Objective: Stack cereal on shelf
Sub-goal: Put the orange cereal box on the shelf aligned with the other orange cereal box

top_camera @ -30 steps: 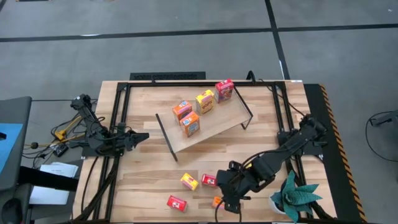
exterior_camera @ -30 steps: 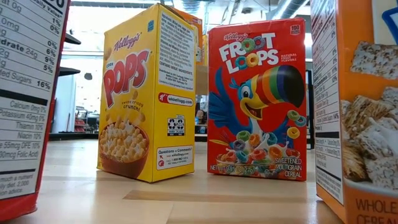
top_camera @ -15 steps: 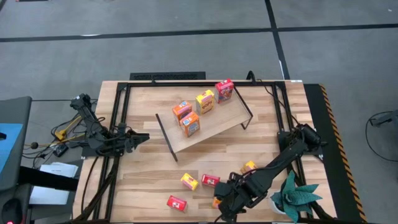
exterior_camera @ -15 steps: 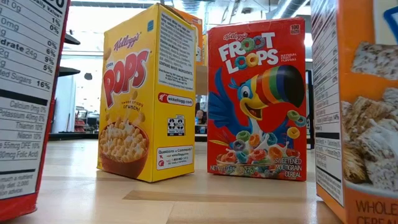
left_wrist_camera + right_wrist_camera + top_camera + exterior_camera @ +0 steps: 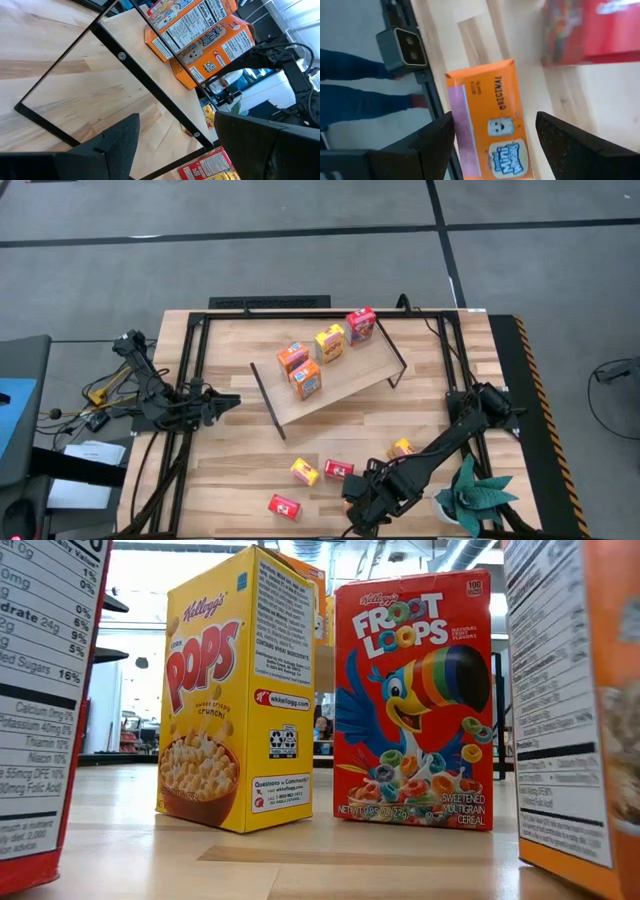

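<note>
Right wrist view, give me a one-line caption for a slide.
Open right gripper poised over an orange cereal box standing upright on the table, beside a red box.

Floor (image 5: 300,240): grey, smooth, crossed by dark seam lines. Counter (image 5: 230,470): light wood planks, black rails. Green potted plant (image 5: 475,495) at counter's edge. Bright, open hall behind; ceiling ducts (image 5: 455,552) overhead.

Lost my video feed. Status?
Right gripper open over upright orange cardboard cereal box. Left gripper open, idle at left. Four boxes on light-wood shelf. Nothing blocking.
</note>
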You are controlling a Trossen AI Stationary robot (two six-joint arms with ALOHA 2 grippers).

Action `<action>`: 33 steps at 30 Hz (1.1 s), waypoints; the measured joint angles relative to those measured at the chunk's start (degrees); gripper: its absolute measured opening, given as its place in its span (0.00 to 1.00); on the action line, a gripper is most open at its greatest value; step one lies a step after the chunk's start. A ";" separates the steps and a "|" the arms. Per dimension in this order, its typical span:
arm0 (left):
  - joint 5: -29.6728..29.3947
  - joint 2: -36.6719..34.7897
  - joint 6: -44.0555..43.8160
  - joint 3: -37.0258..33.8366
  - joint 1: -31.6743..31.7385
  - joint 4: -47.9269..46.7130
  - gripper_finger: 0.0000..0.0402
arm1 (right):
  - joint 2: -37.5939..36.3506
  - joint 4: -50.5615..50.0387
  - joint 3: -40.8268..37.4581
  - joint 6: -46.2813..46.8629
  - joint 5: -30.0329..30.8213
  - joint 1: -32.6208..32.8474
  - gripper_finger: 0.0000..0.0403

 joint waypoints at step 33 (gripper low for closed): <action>-0.21 0.00 -0.35 0.00 0.01 -0.05 0.62 | -20.62 -4.61 -0.02 -29.11 -5.66 -22.24 0.34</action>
